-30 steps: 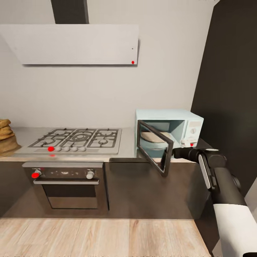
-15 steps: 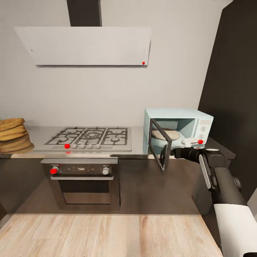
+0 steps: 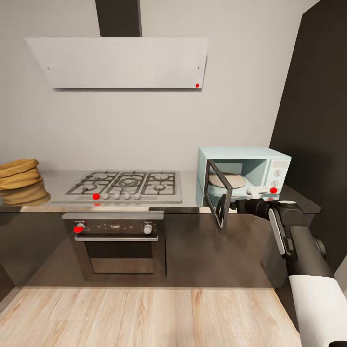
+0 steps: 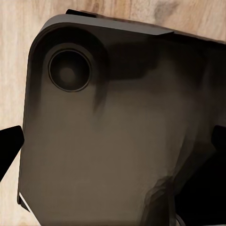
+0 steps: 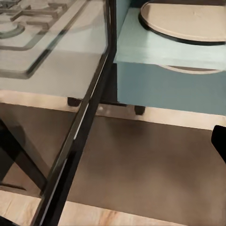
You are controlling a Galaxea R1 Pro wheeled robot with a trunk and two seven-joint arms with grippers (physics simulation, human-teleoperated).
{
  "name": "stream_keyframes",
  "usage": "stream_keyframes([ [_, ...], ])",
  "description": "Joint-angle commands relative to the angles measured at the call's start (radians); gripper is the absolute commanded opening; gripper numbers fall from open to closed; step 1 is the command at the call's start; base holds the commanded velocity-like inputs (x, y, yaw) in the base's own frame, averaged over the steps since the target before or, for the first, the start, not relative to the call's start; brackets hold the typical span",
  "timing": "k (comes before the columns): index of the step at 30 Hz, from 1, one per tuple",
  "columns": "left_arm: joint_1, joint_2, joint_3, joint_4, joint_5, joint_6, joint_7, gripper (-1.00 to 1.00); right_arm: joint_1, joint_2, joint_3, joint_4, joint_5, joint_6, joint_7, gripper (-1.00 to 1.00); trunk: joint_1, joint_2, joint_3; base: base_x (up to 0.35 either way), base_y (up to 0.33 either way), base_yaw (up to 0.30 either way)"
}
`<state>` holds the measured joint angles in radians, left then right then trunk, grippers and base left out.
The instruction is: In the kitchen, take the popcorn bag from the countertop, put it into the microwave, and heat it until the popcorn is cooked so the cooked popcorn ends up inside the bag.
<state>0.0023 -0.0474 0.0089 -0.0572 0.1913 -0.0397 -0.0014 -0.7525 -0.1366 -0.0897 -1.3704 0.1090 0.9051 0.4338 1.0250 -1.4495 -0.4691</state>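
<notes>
The pale blue microwave [image 3: 260, 166] stands at the right end of the countertop [image 3: 189, 188], its glass door [image 3: 218, 198] swung out and a round turntable [image 5: 188, 21] showing inside. My right gripper [image 3: 233, 207] is at the door's free edge, open, and the door frame [image 5: 80, 127] runs between its fingers in the right wrist view. Far to the left on the countertop sits the mustard-yellow popcorn bag [image 3: 19, 180], partly cut off by the picture's edge. My left gripper [image 4: 113, 146] is open and hangs over my dark base.
A steel gas hob [image 3: 125, 185] lies between bag and microwave, with the built-in oven [image 3: 118, 241] below and a white hood [image 3: 120, 62] above. A tall dark cabinet [image 3: 313, 120] stands right of the microwave. Wood floor [image 3: 144, 313] lies in front.
The microwave door has swung further open with my right gripper at its edge. The whole view has shifted, so more of the popcorn bag shows at the left.
</notes>
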Motion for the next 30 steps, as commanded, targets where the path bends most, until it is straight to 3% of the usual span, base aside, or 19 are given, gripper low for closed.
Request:
stream_keyframes([
  [1, 0.000, 0.000, 0.000, -0.001, 0.006, -0.001, 0.000, 1.00, -0.001, 0.000, -0.001, -0.001, 0.009, 0.003, 0.010, 1.00, 0.000, -0.001, -0.001, 0.000, 0.000, 0.000],
  [5, 0.000, 0.000, 0.000, -0.001, 0.006, -0.001, 0.000, 1.00, -0.001, -0.006, -0.027, -0.001, 0.011, 0.004, 0.002, 1.00, 0.000, -0.001, -0.001, 0.000, 0.000, 0.000],
  [7, 0.000, 0.000, 0.001, -0.001, 0.006, -0.001, 0.000, 1.00, -0.001, -0.021, -0.037, -0.001, 0.017, 0.003, -0.002, 1.00, 0.000, -0.001, -0.001, 0.000, 0.000, 0.000],
  [9, 0.001, 0.000, 0.000, -0.001, 0.005, -0.001, 0.000, 1.00, -0.001, -0.048, -0.073, 0.000, 0.020, 0.003, -0.071, 1.00, 0.000, -0.001, -0.001, 0.000, 0.000, 0.000],
  [11, 0.000, 0.000, 0.000, -0.001, 0.005, -0.001, 0.000, 1.00, -0.001, -0.072, -0.093, 0.017, 0.020, 0.004, -0.100, 1.00, 0.000, -0.001, -0.001, 0.000, 0.000, 0.000],
  [15, 0.001, 0.000, 0.000, -0.001, 0.006, -0.002, 0.000, 1.00, -0.001, -0.135, -0.102, 0.142, 0.020, 0.001, -0.119, 1.00, 0.000, -0.001, -0.001, 0.000, 0.000, 0.000],
  [19, 0.000, 0.000, 0.001, -0.001, 0.006, -0.002, 0.000, 1.00, 0.016, -0.202, -0.104, 0.342, 0.020, -0.006, -0.153, 1.00, 0.000, -0.001, -0.001, 0.000, 0.000, 0.000],
  [20, 0.000, 0.000, 0.000, -0.001, 0.006, -0.002, 0.000, 1.00, 0.053, -0.230, -0.104, 0.482, 0.020, -0.054, -0.171, 1.00, 0.000, -0.001, -0.001, 0.000, 0.000, 0.000],
  [22, 0.000, 0.000, 0.001, -0.001, 0.006, -0.002, 0.000, 1.00, 0.097, -0.244, -0.104, 0.647, 0.020, -0.154, -0.180, 1.00, 0.000, -0.001, -0.001, 0.000, 0.000, 0.000],
  [27, 0.000, 0.000, 0.002, -0.001, 0.007, -0.002, 0.000, 1.00, 0.130, -0.250, -0.103, 1.208, 0.019, -0.497, -0.207, 1.00, 0.000, -0.001, -0.001, 0.000, 0.000, 0.000],
  [28, 0.001, 0.000, 0.002, -0.001, 0.007, -0.002, 0.000, 1.00, 0.135, -0.248, -0.103, 1.283, 0.018, -0.569, -0.208, 1.00, 0.000, -0.001, -0.001, 0.000, 0.000, 0.000],
  [29, 0.000, 0.000, 0.002, -0.001, 0.007, -0.002, 0.000, 1.00, 0.180, -0.242, -0.102, 1.341, 0.017, -0.664, -0.208, 1.00, 0.000, -0.001, -0.001, 0.000, 0.000, 0.000],
  [30, 0.001, 0.000, 0.002, -0.001, 0.007, -0.002, 0.000, 1.00, 0.211, -0.238, -0.101, 1.364, 0.016, -0.706, -0.209, 1.00, 0.000, -0.001, -0.001, 0.000, 0.000, 0.000],
])
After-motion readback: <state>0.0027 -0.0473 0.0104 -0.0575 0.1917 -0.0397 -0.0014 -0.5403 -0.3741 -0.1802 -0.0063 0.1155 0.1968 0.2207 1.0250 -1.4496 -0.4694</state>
